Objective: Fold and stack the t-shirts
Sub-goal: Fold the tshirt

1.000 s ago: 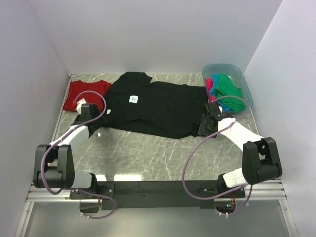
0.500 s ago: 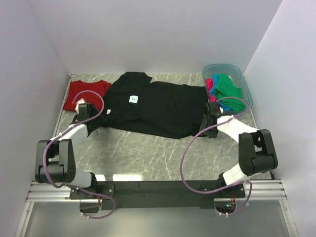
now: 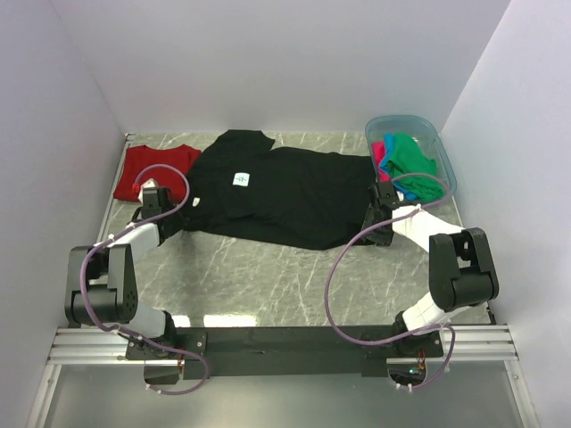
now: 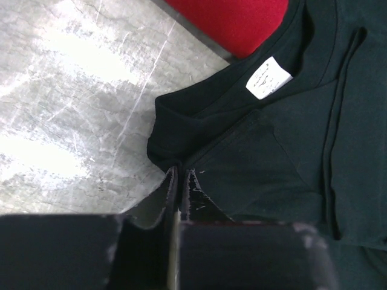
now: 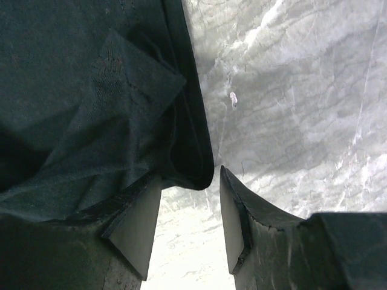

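Observation:
A large black t-shirt [image 3: 277, 192] lies spread flat across the table, its white label [image 4: 269, 77] near the collar. My left gripper [image 4: 181, 174] is shut on the shirt's left edge, just below the collar; in the top view the left gripper [image 3: 178, 214] sits at that same side. At the shirt's right corner my right gripper [image 5: 188, 175] stands open, and the black hem [image 5: 196, 166] hangs between its fingertips. A dark red t-shirt [image 3: 152, 169] lies folded at the far left, also seen as a red t-shirt [image 4: 236, 21] in the left wrist view.
A translucent blue tub [image 3: 443, 152] at the far right holds green [image 3: 412, 153], pink and blue shirts. Grey walls close in both sides and the back. Bare marble table [image 3: 285, 276] stretches between the black shirt and the arm bases.
My left gripper has closed on the black shirt's left edge. Both arms have reached a little further toward the shirt; the right jaws stay open.

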Motion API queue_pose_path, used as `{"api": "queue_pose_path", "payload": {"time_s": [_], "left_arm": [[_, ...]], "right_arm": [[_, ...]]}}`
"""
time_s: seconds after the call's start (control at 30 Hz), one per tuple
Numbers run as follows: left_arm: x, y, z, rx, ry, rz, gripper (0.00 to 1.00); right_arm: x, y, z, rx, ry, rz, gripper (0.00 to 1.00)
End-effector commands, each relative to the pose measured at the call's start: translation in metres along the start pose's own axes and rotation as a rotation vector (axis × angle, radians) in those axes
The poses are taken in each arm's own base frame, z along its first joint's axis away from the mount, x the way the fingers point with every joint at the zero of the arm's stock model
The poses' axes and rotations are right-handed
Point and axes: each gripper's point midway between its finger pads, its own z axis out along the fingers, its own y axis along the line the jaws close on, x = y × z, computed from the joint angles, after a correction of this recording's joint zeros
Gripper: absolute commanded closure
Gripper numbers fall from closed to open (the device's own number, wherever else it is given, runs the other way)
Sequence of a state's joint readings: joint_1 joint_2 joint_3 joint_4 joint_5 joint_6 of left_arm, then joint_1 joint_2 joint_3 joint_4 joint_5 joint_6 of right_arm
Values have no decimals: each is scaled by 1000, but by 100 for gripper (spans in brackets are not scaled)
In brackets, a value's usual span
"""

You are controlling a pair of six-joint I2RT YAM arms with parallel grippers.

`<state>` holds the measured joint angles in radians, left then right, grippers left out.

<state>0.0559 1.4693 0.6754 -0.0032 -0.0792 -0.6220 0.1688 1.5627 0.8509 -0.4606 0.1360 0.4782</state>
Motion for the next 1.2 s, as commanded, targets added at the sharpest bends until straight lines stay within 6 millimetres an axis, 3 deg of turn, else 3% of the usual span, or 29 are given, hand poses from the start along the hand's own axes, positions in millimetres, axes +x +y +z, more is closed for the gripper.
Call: {"api": "queue_pose_path", "payload": {"time_s": [0.0, 0.07, 0.17, 0.23, 0.27, 0.47, 0.7, 1.0, 1.13, 1.17], "left_arm": [[-25, -8, 1, 30, -55, -5, 99], [-26, -8, 1, 32, -50, -6, 100], [-31, -6, 0, 30, -61, -11, 99], [-33, -3, -2, 26, -64, -17, 99], [-36, -1, -4, 24, -74, -22, 99], [-50, 10, -15, -9, -132, -48, 99], [-51, 25, -29, -60, -167, -73, 99], [-41, 34, -43, -74, -182, -115, 99], [-39, 37, -58, -69, -208, -143, 99], [-38, 38, -61, -68, -213, -157, 92]], "right_arm": [[-19, 6, 3, -14, -37, 32, 50], [-20, 9, 5, -25, -36, 37, 52], [-20, 9, 9, -21, -23, 41, 65], [-19, 7, 9, -17, -16, 41, 82], [-20, 6, 9, -14, -20, 44, 100], [-21, -15, -7, 67, -62, 43, 100], [-33, -39, -35, 163, -127, 42, 100], [-19, -34, -38, 129, -96, 36, 100], [-11, -35, -46, 111, -106, 48, 100], [-12, -34, -51, 98, -124, 55, 100]]}}
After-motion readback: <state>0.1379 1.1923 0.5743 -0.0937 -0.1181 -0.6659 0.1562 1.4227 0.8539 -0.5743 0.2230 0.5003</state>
